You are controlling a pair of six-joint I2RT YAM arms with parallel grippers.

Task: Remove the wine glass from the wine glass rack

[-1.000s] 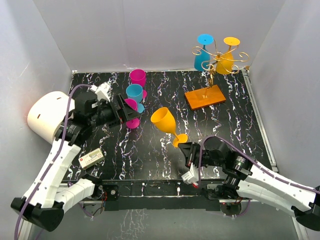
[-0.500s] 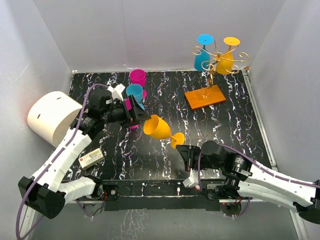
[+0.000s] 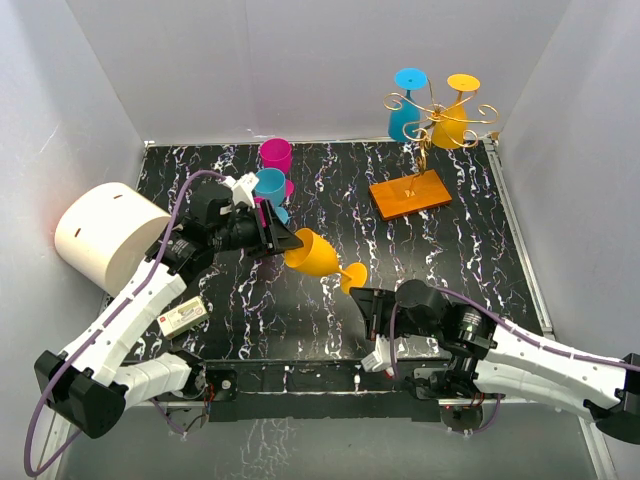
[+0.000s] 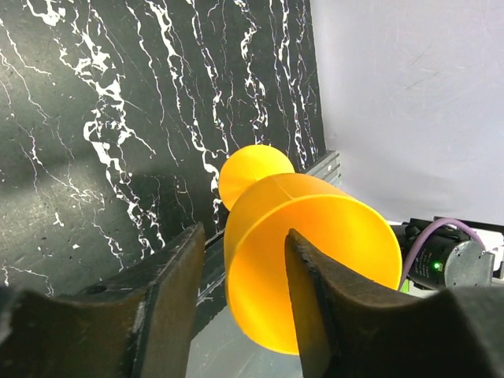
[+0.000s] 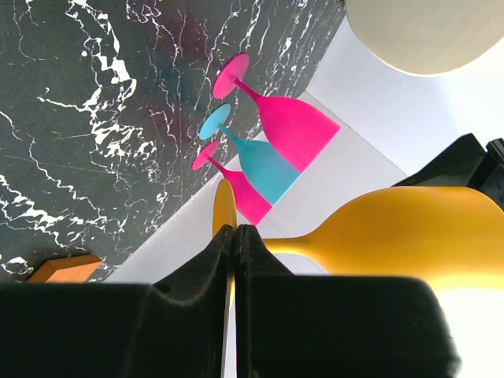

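An orange wine glass (image 3: 316, 254) hangs tilted on its side above the middle of the table. My right gripper (image 3: 362, 296) is shut on its round foot (image 5: 224, 211); in the right wrist view the bowl (image 5: 417, 236) stretches off to the right. My left gripper (image 3: 289, 242) is at the bowl's mouth. In the left wrist view its jaws (image 4: 244, 236) straddle the rim of the glass (image 4: 315, 260): one finger is inside the bowl, the other is outside with a small gap. The gold wine glass rack (image 3: 440, 112) stands at the back right on its orange base (image 3: 410, 193), with a blue glass (image 3: 406, 106) and an orange glass (image 3: 456, 116) hanging on it.
Pink and blue glasses (image 3: 272, 172) stand together at the back left, just behind my left wrist. A large white cylinder (image 3: 98, 236) sits at the table's left edge, and a small box (image 3: 182, 316) lies near the front left. Grey walls close in the table.
My left arm swung right to the glass, and its jaws narrowed around the bowl's rim. My right gripper tipped the glass toward the left.
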